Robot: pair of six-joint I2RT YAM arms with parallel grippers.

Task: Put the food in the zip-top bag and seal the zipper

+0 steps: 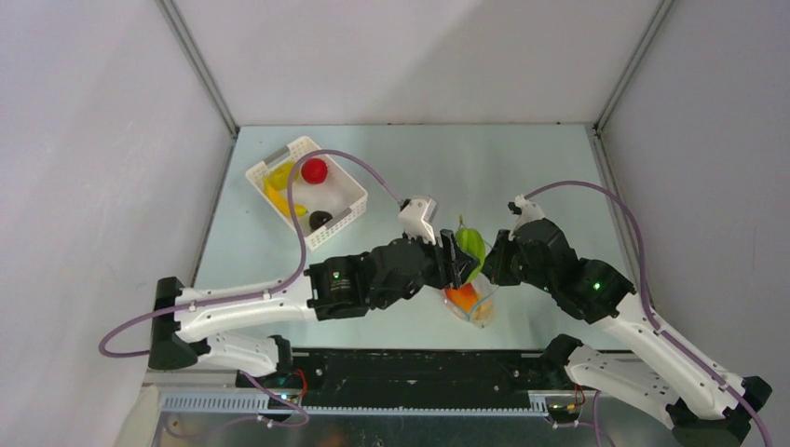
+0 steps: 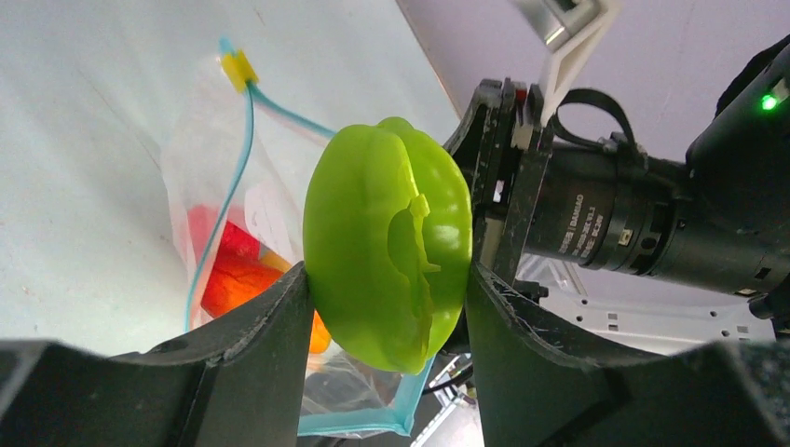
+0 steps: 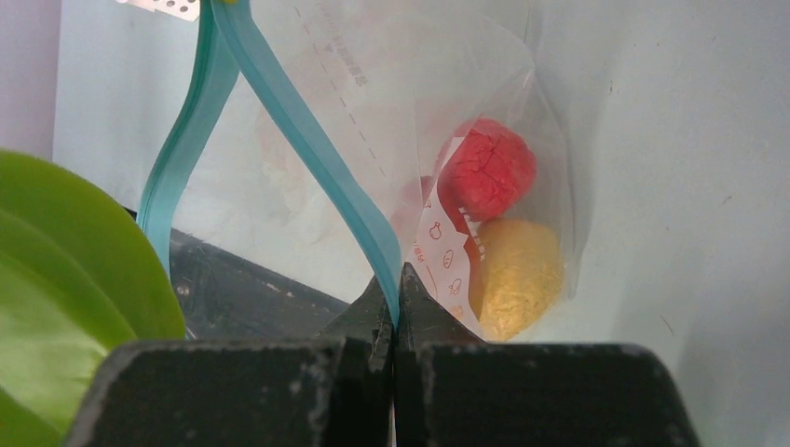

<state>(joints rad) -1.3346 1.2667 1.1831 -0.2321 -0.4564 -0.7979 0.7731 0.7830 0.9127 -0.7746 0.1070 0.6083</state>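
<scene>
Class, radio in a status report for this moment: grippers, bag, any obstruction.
Left gripper shut on green pepper at zip-top bag mouth. Right gripper pinching zipper, mouth open. No obstruction seen.

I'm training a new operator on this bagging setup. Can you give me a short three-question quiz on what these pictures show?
1. True or false: the left pincer holds a green pepper.
2. What is the right pincer shut on? A) the green pepper B) the blue strip of the bag C) nothing
3. Fill in: the red fruit outside the bag lies in the white ____.

Key: 1 true; 2 B; 3 basket.
</scene>
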